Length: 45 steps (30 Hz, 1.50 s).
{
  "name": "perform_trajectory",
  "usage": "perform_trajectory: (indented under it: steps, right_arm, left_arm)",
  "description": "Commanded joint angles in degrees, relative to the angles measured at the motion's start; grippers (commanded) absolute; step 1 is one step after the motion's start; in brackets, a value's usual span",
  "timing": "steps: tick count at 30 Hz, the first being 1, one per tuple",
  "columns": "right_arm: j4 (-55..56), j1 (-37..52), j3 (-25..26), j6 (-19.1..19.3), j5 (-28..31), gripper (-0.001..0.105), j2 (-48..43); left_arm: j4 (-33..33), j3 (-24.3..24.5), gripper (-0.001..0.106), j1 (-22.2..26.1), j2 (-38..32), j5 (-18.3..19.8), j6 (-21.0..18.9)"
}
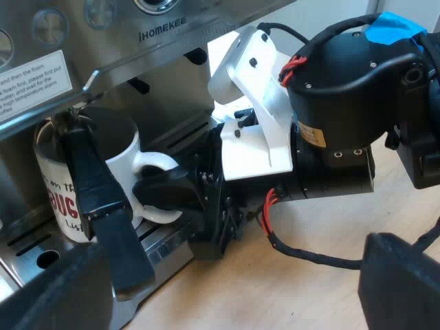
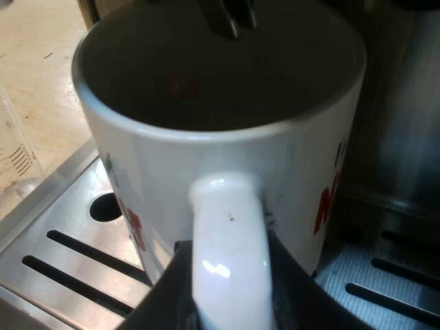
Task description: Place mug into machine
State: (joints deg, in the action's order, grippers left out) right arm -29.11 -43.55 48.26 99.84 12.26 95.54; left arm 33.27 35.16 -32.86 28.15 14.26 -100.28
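Note:
A white mug with red lettering stands on the espresso machine's drip tray, under the machine's front. My right gripper reaches in from the side and is shut on the mug's handle. In the right wrist view the handle sits squeezed between its dark fingers, and the metal holder's spouts hang over the mug. The holder's dark handle juts out across the mug. My left gripper hovers over the tray's edge, open, holding nothing.
The steel espresso machine rises behind the mug, with a white label on its face. A measuring glass stands on the wooden table beside the slotted tray. My right arm's body fills the space beside the machine.

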Motion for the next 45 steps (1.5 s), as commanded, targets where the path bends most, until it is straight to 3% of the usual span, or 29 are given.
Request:
perform_trajectory:
  steps: [1,5,7,9,10,13,26,33,45]
  right_arm:
    - [-2.83,-0.14,0.95,0.38,0.06,0.000,-0.61]
    - [-2.83,-0.74,0.95,0.38,-0.72,0.000,-0.61]
    - [-2.83,-1.42,0.95,0.38,-0.38,0.016,-0.61]
    - [-2.83,-1.64,0.95,0.38,-0.55,0.022,-0.61]
    - [-2.83,-1.97,0.95,0.38,-0.45,0.037,-0.61]
    - [-2.83,-1.94,0.95,0.38,-0.27,0.046,-0.61]
    - [-2.16,-4.03,0.95,0.38,5.27,0.046,-3.36]
    - [1.75,-6.56,0.95,-2.45,11.35,0.046,-3.35]
    - [2.59,-6.64,0.82,-4.97,14.62,0.046,-0.81]
  left_arm:
    - [0.11,-0.01,0.079,-0.28,0.02,-0.79,0.22]
    - [0.11,-0.01,0.079,-0.28,0.02,-0.79,0.22]
    - [0.11,-0.01,0.079,-0.28,0.02,-0.79,0.22]
    - [0.11,-0.01,0.079,-0.28,0.02,-0.79,0.22]
    - [0.11,-0.01,0.079,-0.28,0.02,-0.79,0.22]
    - [0.11,-0.01,0.079,-0.28,0.02,-0.79,0.22]
    - [0.11,-0.01,0.079,-0.28,0.02,-0.79,0.22]
    - [0.11,-0.01,0.079,-0.28,0.02,-0.79,0.22]
    - [0.11,-0.01,0.079,-0.28,0.02,-0.68,0.22]
